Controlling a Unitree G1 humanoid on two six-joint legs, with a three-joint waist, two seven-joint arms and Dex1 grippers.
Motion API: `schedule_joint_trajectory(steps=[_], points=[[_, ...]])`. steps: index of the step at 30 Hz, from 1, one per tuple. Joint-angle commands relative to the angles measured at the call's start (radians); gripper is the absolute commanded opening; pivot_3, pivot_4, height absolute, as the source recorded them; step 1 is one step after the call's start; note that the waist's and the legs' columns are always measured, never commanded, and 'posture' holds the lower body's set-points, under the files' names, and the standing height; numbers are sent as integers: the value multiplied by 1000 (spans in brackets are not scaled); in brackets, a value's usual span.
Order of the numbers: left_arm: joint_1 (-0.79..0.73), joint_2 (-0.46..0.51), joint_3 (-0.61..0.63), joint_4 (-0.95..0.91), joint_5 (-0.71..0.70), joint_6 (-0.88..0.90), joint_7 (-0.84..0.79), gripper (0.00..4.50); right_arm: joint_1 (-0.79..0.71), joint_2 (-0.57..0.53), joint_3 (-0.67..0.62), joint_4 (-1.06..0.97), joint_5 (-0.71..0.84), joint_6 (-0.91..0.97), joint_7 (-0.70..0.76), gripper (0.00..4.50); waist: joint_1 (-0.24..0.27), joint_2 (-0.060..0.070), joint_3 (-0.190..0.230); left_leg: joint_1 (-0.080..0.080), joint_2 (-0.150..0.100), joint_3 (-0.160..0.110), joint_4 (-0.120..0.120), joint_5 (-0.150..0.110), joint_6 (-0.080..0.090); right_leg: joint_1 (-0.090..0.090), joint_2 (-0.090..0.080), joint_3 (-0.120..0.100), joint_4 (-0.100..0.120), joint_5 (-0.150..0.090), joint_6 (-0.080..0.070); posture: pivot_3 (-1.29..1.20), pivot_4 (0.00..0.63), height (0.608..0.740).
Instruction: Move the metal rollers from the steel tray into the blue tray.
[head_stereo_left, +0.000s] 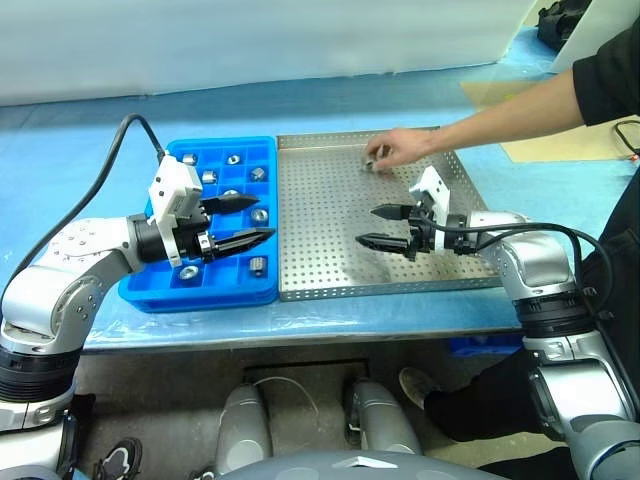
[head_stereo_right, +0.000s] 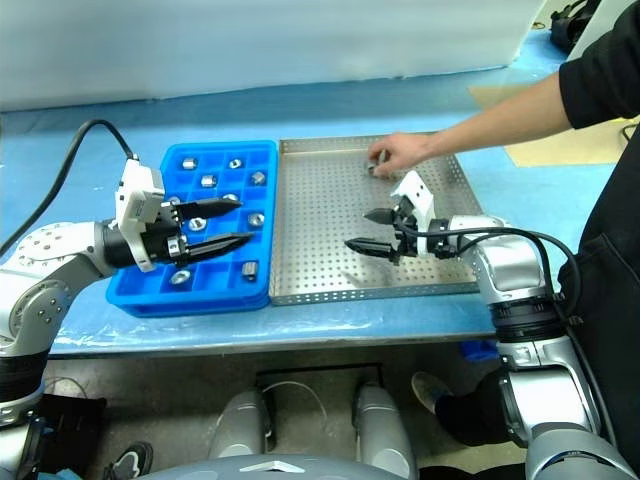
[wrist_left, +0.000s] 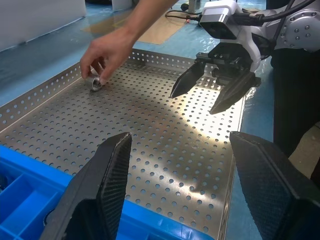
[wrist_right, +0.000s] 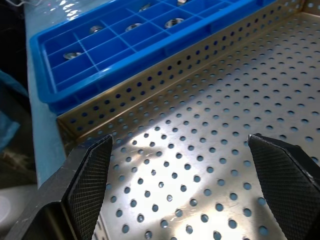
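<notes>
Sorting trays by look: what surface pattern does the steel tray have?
The steel tray is silvery sheet metal with a regular grid of small round holes, clearest in the right wrist view.

Metal rollers (head_stereo_left: 232, 159) sit in blue tray (head_stereo_left: 140, 290) compartments — steel tray (head_stereo_left: 330, 270) beside it, touching.

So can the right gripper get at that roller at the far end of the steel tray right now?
Probably not yet. A person's fingers pinch the metal roller. The right gripper hangs open over bare steel tray, nearer than the roller, with nothing else between.
</notes>
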Motion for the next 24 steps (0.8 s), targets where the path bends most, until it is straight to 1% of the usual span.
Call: schedule_joint_trajectory(steps=[1, 4, 6, 10, 14, 18, 24], points=[[-9, -5, 3, -9, 4, -20, 1, 3309, -36, 13, -9, 20, -16, -44, -33, 4466, 0, 0, 0, 0, 0, 0, 0, 0, 0, 0, 0, 0, 0, 1, -1, -229, 150, 740], [-11, -14, -3, -8, 7, -23, 3, 3309, -84, 45, -8, 141, -93, -125, -141, 4466, -1, 0, 0, 0, 0, 0, 0, 0, 0, 0, 0, 0, 0, 1, -2, -233, 150, 740], [-14, -20, -8, -6, 8, -24, 5, 3309, -116, 74, -14, 191, -108, -153, -179, 4466, -2, 0, 0, 0, 0, 0, 1, 0, 0, 0, 0, 0, 1, 2, -3, -236, 150, 740], [-18, -27, -16, -4, 10, -27, 6, 3309, -129, 108, 5, 205, -122, -186, -180, 4466, -3, 0, 0, 0, 1, 0, 1, 0, -1, -1, 1, 0, 2, 2, -3, -237, 150, 740], [-22, -33, -18, -5, 9, -25, 8, 3309, -92, 125, 37, 138, -109, -165, -145, 4466, -2, 0, 0, 0, 0, 0, 1, 0, -1, -1, 1, 0, 2, 2, -4, -230, 150, 740], [-15, -39, -18, -12, 11, -26, 13, 3309, -77, 135, 49, 133, -123, -169, -153, 4466, -2, 0, 0, 0, 0, 0, 1, 0, -1, -1, 1, 0, 2, 2, -4, -226, 150, 740], [-14, -43, -18, -18, 9, -23, 19, 3309, -95, 150, 47, 175, -145, -193, -185, 4466, -2, 0, 0, 0, 0, 0, 1, 1, -1, -1, 1, 0, 2, 2, -3, -225, 150, 740]])
